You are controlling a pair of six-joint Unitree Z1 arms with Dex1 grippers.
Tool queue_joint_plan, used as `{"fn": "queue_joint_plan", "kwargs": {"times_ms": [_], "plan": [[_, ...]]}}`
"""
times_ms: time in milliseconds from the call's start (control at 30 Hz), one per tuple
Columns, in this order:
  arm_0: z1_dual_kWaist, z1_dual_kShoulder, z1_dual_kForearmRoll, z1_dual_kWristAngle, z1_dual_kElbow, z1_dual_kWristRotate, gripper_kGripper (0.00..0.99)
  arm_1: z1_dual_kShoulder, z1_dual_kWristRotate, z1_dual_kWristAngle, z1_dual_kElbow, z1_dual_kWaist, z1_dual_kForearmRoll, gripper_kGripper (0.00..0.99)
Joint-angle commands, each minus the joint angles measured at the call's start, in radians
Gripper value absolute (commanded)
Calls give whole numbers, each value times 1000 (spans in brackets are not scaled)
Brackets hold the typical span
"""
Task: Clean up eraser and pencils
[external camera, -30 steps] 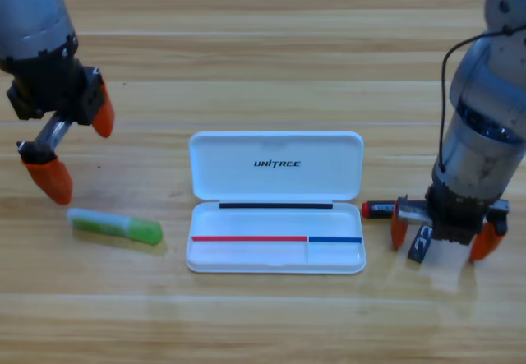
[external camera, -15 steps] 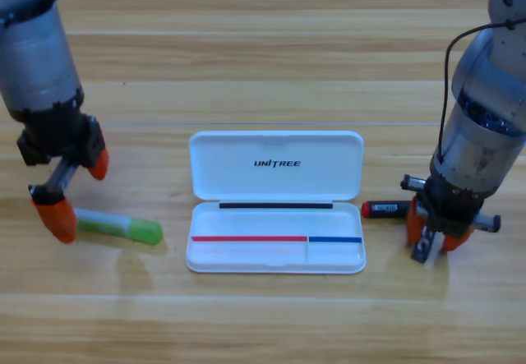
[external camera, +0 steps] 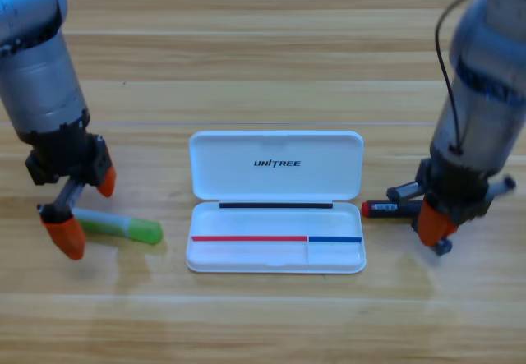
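The green pencil (external camera: 123, 227) lies on the table left of the open white case (external camera: 275, 257). My left gripper (external camera: 86, 214) is open and low over the pencil's pale left end, one orange jaw on each side of it. At the right, my right gripper (external camera: 434, 228) has its jaws together on the eraser (external camera: 444, 246), of which only a small dark bit shows below them. The red pencil (external camera: 386, 209) lies just right of the case, and the right gripper hides its right part.
The case's lid (external camera: 275, 165) stands open toward the back, and its tray faces up between the two arms. Both grey arms come down from the upper corners.
The left gripper came down toward the green pencil's end but is still above it. The right gripper shut on the eraser, then shifted slightly right and up with it.
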Motion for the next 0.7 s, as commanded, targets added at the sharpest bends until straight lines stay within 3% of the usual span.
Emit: {"fn": "queue_joint_plan", "kwargs": {"times_ms": [33, 233, 467, 700], "plan": [[15, 43, -81, -12, 66, -8, 983, -10, -504, 97, -82, 78, 189, 0], [15, 43, -157, -1, 104, -8, 985, 10, -791, 140, -136, 120, 214, 0], [15, 59, -237, 10, 153, -7, 985, 107, -868, 108, -266, 167, 214, 0], [15, 72, -308, 22, 198, 4, 990, 209, -906, 92, -349, 179, 214, 0]]}}
